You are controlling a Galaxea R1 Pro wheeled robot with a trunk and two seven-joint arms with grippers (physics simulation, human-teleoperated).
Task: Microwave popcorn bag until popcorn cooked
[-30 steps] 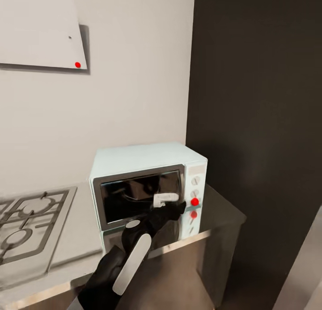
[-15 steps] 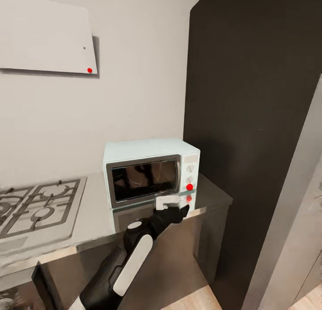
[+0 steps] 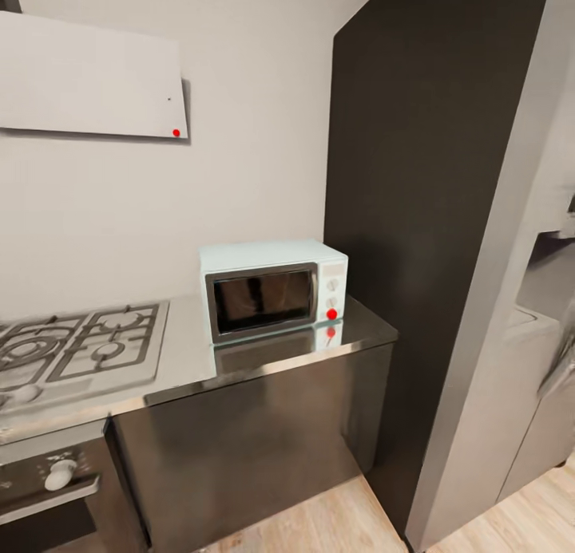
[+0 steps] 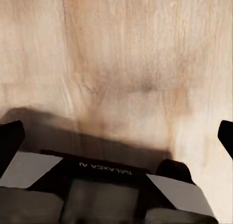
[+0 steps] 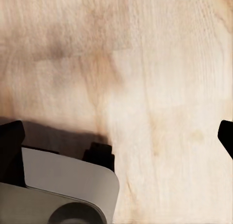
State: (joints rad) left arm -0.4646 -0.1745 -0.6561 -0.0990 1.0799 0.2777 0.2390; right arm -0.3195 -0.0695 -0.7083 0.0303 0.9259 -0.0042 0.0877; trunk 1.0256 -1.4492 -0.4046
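One microwave (image 3: pixel 274 290), door shut, on the countertop (image 3: pixel 192 353) beside the dark tall cabinet (image 3: pixel 415 178), one red knob lit. I judge the popcorn bag is inside, unseen. One gas hob (image 3: pixel 80 341). Left gripper (image 4: pixel 116 132) and right gripper (image 5: pixel 116 132): I hold them over the wooden floor (image 5: pixel 145 64), fingers spread wide, gripping nothing.

The head camera stands back, looking forward and slightly down at the microwave (image 3: pixel 274 290) on the countertop (image 3: pixel 239 365). Both wrist cameras face the wooden floor (image 4: pixel 126 64), seemingly close.
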